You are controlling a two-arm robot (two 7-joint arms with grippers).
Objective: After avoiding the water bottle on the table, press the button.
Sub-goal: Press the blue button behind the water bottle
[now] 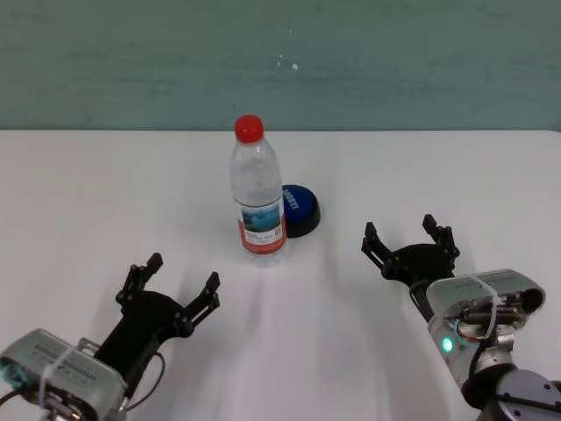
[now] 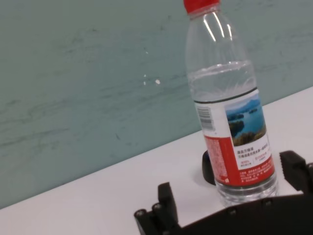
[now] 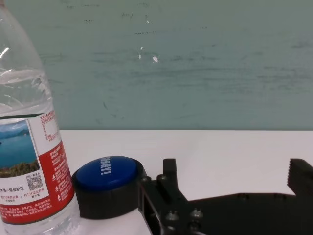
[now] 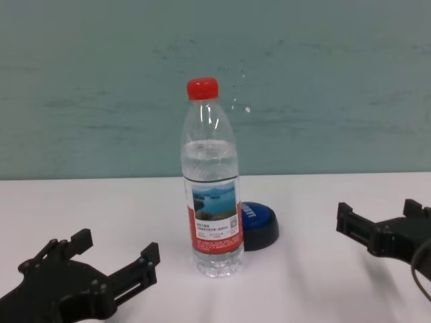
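while it hovers low over the near left part of the white table (image 1: pixel 88 193), the left gripper (image 1: pixel 180 285) has its fingers spread wide and holds nothing. ahead of it and to its right, the water bottle (image 1: pixel 258 189) stands upright near the table's middle, red cap on. just behind the bottle on its right side, partly hidden by it, sits the blue button (image 1: pixel 299 209). farther right, the right gripper (image 1: pixel 410 239) is also wide open and empty, with the button ahead and to its left, apart from it.
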